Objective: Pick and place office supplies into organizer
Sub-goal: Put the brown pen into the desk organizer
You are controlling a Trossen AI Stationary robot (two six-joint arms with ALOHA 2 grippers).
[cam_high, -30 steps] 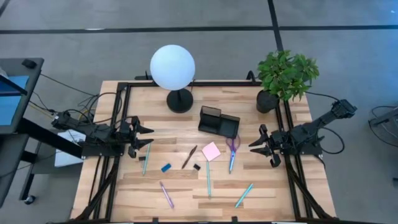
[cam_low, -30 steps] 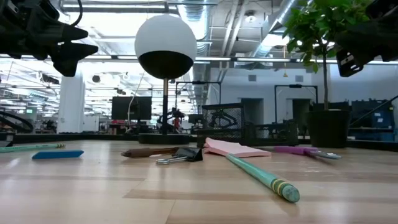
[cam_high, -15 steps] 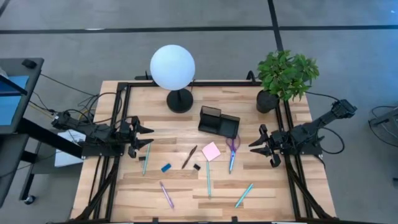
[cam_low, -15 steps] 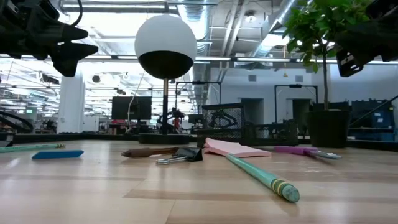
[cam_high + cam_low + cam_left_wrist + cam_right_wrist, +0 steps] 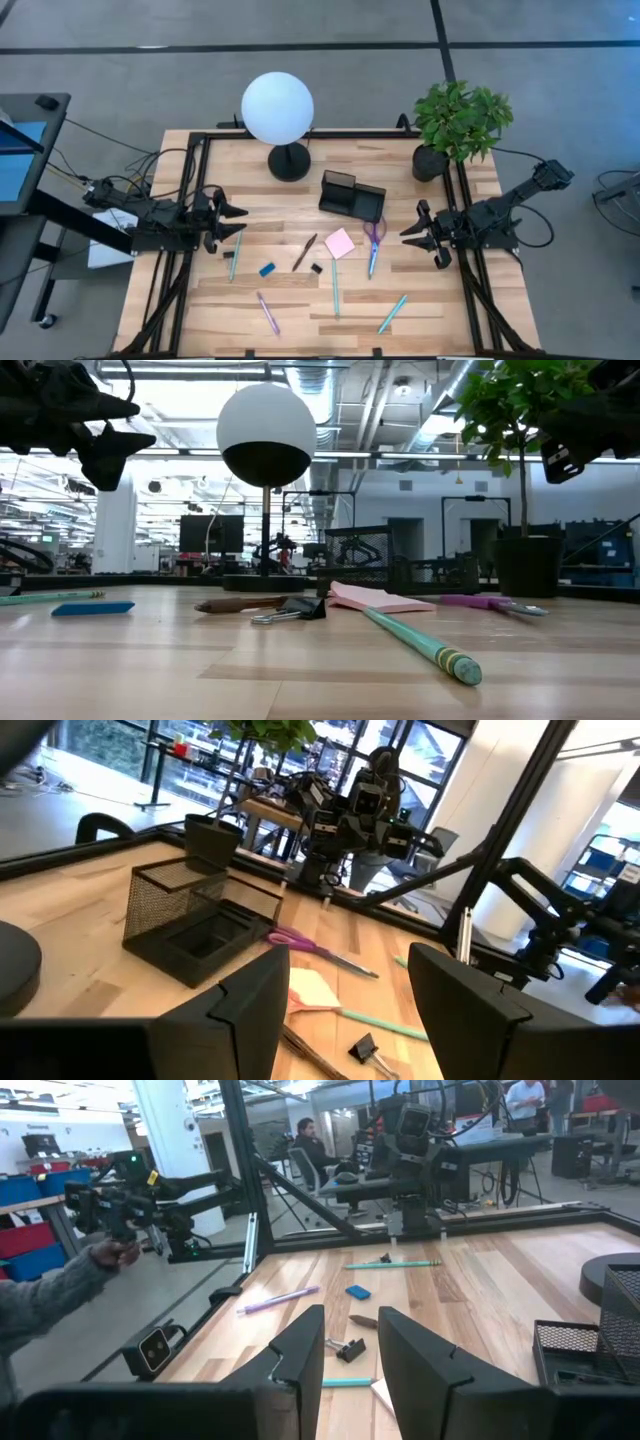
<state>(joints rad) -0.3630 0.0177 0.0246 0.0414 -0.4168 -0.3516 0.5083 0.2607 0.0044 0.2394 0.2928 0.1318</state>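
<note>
My left pincer (image 5: pixel 240 223) and right pincer (image 5: pixel 406 232) hover empty, fingers apart, so I should drop my right squarely over the scissors (image 5: pixel 373 241) near the organizer (image 5: pixel 351 196).

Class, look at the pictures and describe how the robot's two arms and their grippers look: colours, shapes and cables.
Both arms are dark, jointed and boxy, with black cables trailing off the table's sides. The left gripper and right gripper each end in two pointed black fingers, broad and angular seen close up. No markings can be made out.
</note>
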